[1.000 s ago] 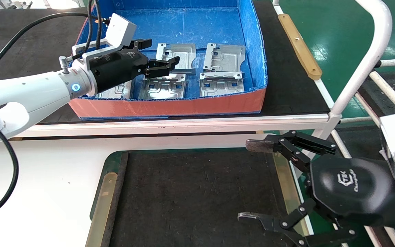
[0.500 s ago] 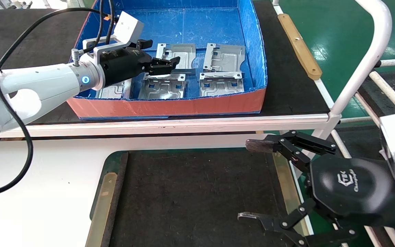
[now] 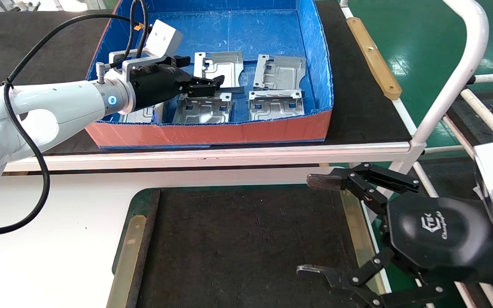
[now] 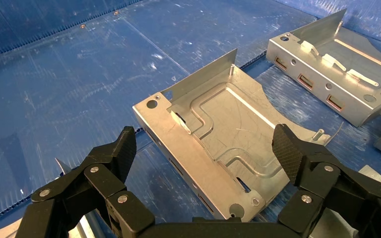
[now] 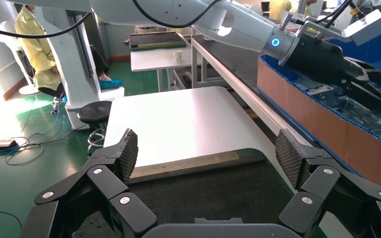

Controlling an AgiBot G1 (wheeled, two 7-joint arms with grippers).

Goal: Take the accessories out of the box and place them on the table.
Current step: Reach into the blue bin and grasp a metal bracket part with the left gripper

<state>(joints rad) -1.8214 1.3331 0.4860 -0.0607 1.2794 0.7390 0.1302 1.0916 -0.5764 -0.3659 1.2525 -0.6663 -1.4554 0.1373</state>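
1. Accessories, silver-grey stamped plates, are lying on the blue floor of the box (image 3: 315,64), which is sitting on the black-topped bench (image 3: 357,107) at the far side of the scene.
2. Four plates are showing plainly in the head view: a far middle plate (image 3: 223,68), a far right plate (image 3: 281,72), a near middle plate (image 3: 203,109) and a near right plate (image 3: 275,105); a fifth plate (image 3: 141,112) is peeking out at the near left, mostly covered by the left arm.
3. Left gripper (image 3: 206,83) is reaching in from the left and hovering over the far middle plate (image 4: 218,144), its fingers (image 4: 290,148) spread wide to either side of the plate and gripping nothing.
4. Its black body and white wrist camera housing (image 3: 163,37) are blocking the left part of the box.
5. Right gripper (image 3: 315,226) is hanging parked at the near right over the table's (image 3: 58,222) black mat (image 3: 238,248), fingers spread and holding nothing.
6. Tan strips (image 3: 129,252) are flanking the mat, and the right one is partly hidden behind the right gripper.
7. A white tubular frame (image 3: 464,64) is standing at the far right over the green floor.
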